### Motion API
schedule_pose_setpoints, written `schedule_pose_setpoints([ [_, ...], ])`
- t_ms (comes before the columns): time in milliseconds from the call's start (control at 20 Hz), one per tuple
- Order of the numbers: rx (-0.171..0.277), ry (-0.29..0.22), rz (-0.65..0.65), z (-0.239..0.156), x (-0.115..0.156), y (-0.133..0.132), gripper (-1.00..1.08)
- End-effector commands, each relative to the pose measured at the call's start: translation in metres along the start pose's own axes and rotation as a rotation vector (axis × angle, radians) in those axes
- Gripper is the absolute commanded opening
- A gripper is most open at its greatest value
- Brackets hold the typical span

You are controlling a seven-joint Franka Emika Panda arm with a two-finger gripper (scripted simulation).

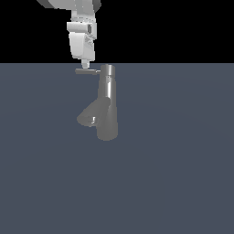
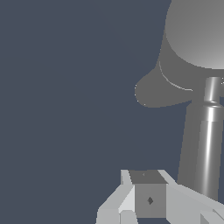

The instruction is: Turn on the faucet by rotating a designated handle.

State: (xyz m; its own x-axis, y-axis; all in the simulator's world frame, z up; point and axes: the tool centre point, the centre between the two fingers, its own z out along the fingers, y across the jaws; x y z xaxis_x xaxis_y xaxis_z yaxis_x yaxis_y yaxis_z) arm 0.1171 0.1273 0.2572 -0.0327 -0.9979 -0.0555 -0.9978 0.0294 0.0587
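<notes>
The faucet [image 1: 108,105] stands mid-desk [image 1: 173,183], its handle [image 1: 88,71] jutting toward the exterior view's left with the tool [image 1: 84,64] at its tip, fingers seemingly pressed together; a push this far out may slip off.

A brushed grey faucet [image 1: 108,107] stands on a flat slate-blue floor [image 1: 183,183] under a plain black backdrop [image 1: 173,27], its column shading from pale silver at the cap to darker grey below, with a small white glint on the spout [image 1: 91,116]. The handle [image 1: 87,71] is a darker grey, streaked bright silver in the wrist view. The gripper [image 1: 84,63] is white with light grey shading; its fingers [image 2: 150,200] show mid-grey pads, one bearing a small dark diamond mark.
</notes>
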Motion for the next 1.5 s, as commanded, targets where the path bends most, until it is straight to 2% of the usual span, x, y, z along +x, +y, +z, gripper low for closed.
schedule_pose_setpoints([
  [0, 0.000, 0.004, 0.031, 0.009, -0.003, -0.005, -1.00],
  [600, -0.002, 0.010, 0.067, 0.021, -0.006, -0.010, -1.00],
  [1450, -0.002, 0.010, 0.067, 0.004, -0.012, 0.033, -1.00],
])
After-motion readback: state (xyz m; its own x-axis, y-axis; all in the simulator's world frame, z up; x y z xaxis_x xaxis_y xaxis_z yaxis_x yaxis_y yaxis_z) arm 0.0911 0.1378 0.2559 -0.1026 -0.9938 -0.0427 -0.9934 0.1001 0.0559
